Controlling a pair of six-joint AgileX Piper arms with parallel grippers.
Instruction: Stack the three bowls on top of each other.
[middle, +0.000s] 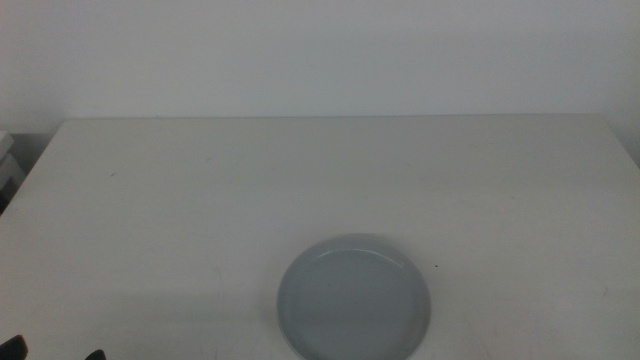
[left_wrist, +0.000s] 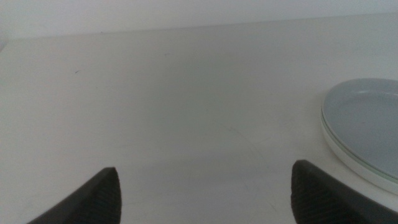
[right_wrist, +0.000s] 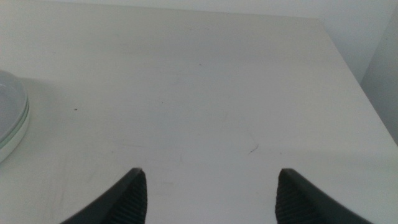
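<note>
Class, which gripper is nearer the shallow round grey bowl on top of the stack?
Left, probably. The left gripper waits open with the grey bowl close beside one jaw; the right gripper, also open, sees only its rim farther off.

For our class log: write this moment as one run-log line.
bowls: stacked, near table edge | left gripper: open, waiting | right gripper: open, waiting

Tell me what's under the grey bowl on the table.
The grey bowl tops a stack. The left wrist view shows a pale mint green rim and a white rim beneath it; the rest of those bowls is covered. Both pincers wait, open, holding nothing.
</note>
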